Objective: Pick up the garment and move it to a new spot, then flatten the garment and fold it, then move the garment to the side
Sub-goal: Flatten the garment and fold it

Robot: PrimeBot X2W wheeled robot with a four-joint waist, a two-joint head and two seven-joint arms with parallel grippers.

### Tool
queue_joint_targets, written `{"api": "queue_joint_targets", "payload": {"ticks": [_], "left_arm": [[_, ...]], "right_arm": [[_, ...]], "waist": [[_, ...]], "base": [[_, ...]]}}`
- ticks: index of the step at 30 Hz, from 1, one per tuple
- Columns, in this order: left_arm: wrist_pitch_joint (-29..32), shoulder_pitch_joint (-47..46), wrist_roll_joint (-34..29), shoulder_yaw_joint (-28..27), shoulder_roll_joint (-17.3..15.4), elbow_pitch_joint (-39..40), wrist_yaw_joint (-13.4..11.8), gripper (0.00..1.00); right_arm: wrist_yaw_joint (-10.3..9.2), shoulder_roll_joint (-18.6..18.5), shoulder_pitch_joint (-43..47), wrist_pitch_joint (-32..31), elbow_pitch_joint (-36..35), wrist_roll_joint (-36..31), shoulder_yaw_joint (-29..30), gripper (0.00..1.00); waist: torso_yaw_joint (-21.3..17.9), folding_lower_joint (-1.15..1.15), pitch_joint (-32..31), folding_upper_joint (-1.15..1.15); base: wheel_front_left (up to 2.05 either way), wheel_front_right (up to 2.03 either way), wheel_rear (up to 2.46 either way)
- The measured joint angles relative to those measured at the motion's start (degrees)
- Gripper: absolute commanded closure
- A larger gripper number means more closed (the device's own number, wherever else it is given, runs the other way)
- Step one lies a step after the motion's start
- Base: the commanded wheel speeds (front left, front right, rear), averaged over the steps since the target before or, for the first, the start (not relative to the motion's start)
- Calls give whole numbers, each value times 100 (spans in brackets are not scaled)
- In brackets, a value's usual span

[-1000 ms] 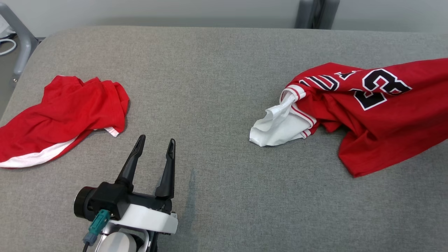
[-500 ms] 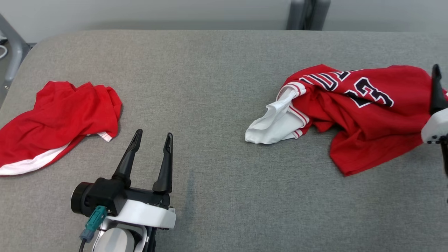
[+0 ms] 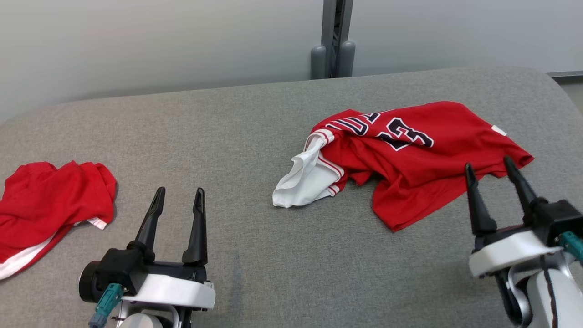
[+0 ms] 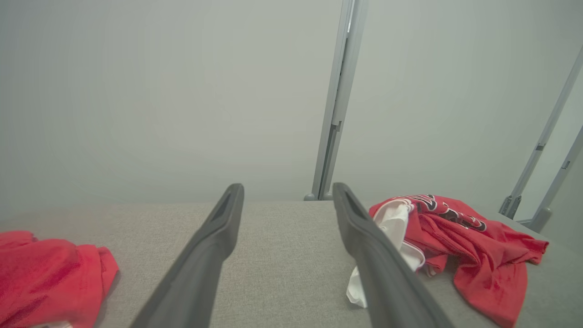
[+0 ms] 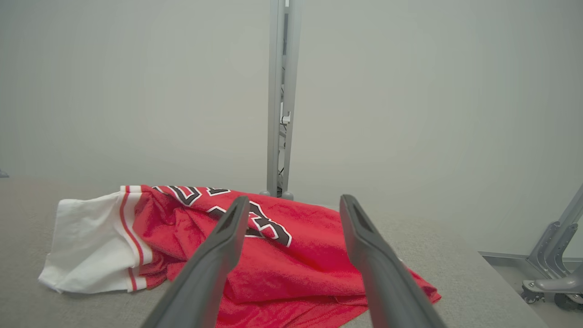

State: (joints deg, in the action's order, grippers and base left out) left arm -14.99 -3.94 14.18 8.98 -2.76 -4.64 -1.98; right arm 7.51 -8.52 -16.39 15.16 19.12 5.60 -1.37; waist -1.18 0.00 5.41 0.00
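Plainly left jaws and right jaws stand wide and empty; red jersey (image 3: 432, 157) lies crumpled on grey table (image 3: 246, 123)

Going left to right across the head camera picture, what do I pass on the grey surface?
crumpled red garment → left gripper, open → numbered red jersey, its white part on the left end → right gripper, open, by the jersey's right edge.

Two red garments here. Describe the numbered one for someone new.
On the grey table, look right, just beyond the right hand. The jersey lies crumpled there; unlike the unnumbered red garment at far left, it shows black-and-white numerals and white fabric spilling out.
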Motion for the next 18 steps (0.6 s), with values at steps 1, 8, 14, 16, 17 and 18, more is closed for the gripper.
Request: {"api": "queue_joint_targets", "payload": {"ticks": [1, 8, 14, 16, 17, 18], "left_arm": [[1, 26, 7, -21, -1, -5, -7, 0], [0, 121, 32, -94, -1, -2, -7, 0], [0, 121, 32, -15, 0, -20, 41, 0], [0, 120, 31, -8, -2, -20, 41, 0], [0, 115, 30, 20, 0, -20, 43, 0], [0, 113, 29, 35, 0, -24, 47, 0]], "right_arm": [[0, 48, 159, 0, -107, 0, -59, 0], [0, 285, 954, 0, -468, 33, -33, 0], [0, 339, 1076, 0, -401, -226, -231, 0], [0, 378, 1063, 0, -305, -274, -303, 0], [0, 403, 980, 0, -143, -316, -374, 0], [0, 407, 926, 0, -30, -358, -420, 0]], "waist": [[-41, 0, -35, 0], [-183, 0, -198, 0], [-49, 0, -186, 0], [25, 0, -157, 0], [108, 0, -111, 0], [153, 0, -84, 0]], "base": [[0, 0, 0], [0, 0, 0], [0, 0, 0], [0, 0, 0], [0, 0, 0], [0, 0, 0]]}}
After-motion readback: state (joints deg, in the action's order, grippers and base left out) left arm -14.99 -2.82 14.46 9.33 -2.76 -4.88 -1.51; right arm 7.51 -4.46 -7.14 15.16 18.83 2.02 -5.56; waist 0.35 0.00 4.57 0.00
